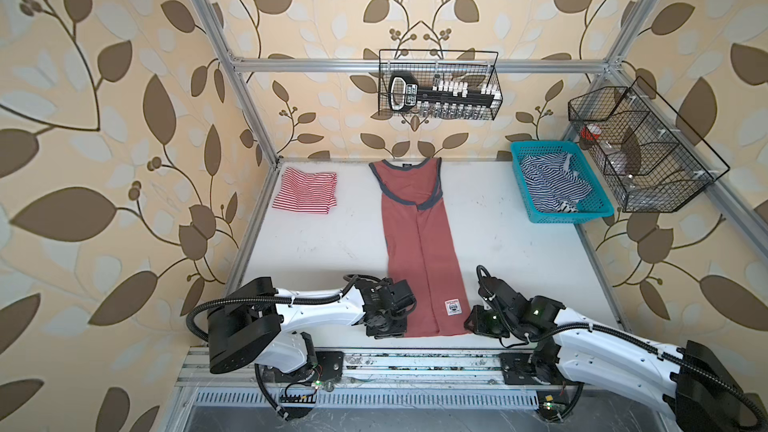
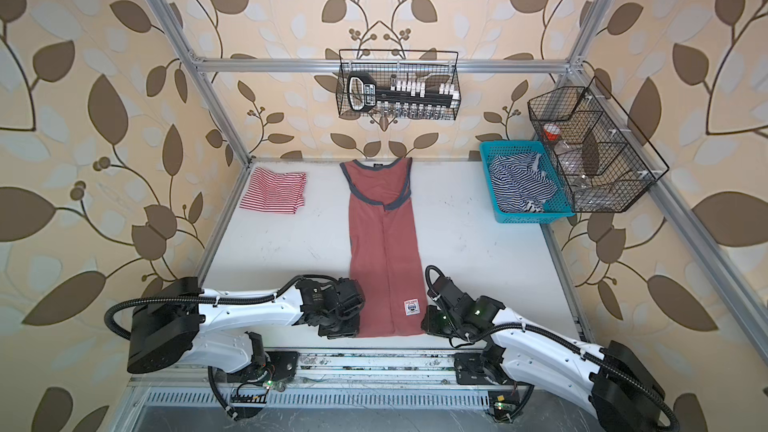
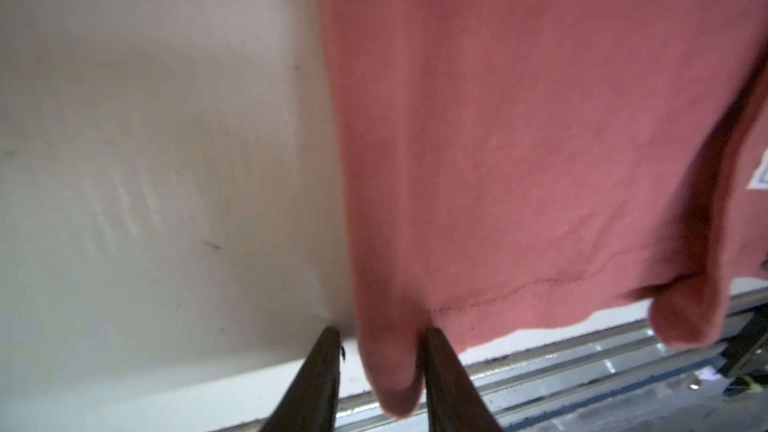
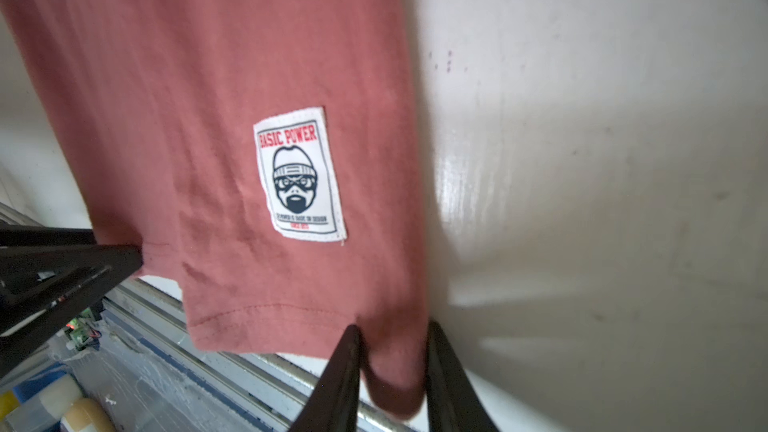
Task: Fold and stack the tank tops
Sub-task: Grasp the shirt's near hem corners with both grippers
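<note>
In both top views the dusty red tank top lies as a long narrow strip down the middle of the white table. Its white patch sits near the front hem. My left gripper straddles the hem's left corner. Cloth bulges between the jaws and touches one finger, with a small gap at the other. My right gripper is closing on the hem's right corner, and cloth fills its jaws. The red-and-white striped tank top lies folded at the back left.
A teal basket at the back right holds navy-striped cloth. Wire baskets hang on the back frame and the right frame. The table's front edge and a metal rail run just in front of both grippers.
</note>
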Robot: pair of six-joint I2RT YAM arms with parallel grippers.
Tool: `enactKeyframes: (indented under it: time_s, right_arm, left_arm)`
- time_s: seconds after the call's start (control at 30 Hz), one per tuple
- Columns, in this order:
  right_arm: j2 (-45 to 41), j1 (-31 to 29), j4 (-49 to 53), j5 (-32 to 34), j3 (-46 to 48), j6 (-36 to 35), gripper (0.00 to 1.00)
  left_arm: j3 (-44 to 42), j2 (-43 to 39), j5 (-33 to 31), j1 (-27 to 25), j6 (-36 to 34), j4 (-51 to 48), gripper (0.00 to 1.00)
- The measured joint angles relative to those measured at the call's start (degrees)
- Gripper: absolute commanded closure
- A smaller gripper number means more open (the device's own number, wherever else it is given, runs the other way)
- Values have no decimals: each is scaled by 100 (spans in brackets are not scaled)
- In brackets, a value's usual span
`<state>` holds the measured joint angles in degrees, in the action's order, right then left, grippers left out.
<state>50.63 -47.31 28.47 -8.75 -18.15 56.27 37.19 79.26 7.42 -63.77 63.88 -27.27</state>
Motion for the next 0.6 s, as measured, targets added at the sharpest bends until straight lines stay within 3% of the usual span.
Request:
enactKeyframes:
  time_s: [0.23, 0.43, 0.6]
  right_arm:
    - [-52, -68, -2, -4, 52, 68, 98]
    - [-352, -306, 87, 59, 72, 138, 100]
    - [-778, -855, 269, 223, 83, 396, 100]
  left_arm:
    - [-39, 92, -20, -173, 118, 326, 99]
    - [-46, 79, -118, -374, 243, 356, 100]
    - [-210, -140, -234, -706, 433, 341, 100]
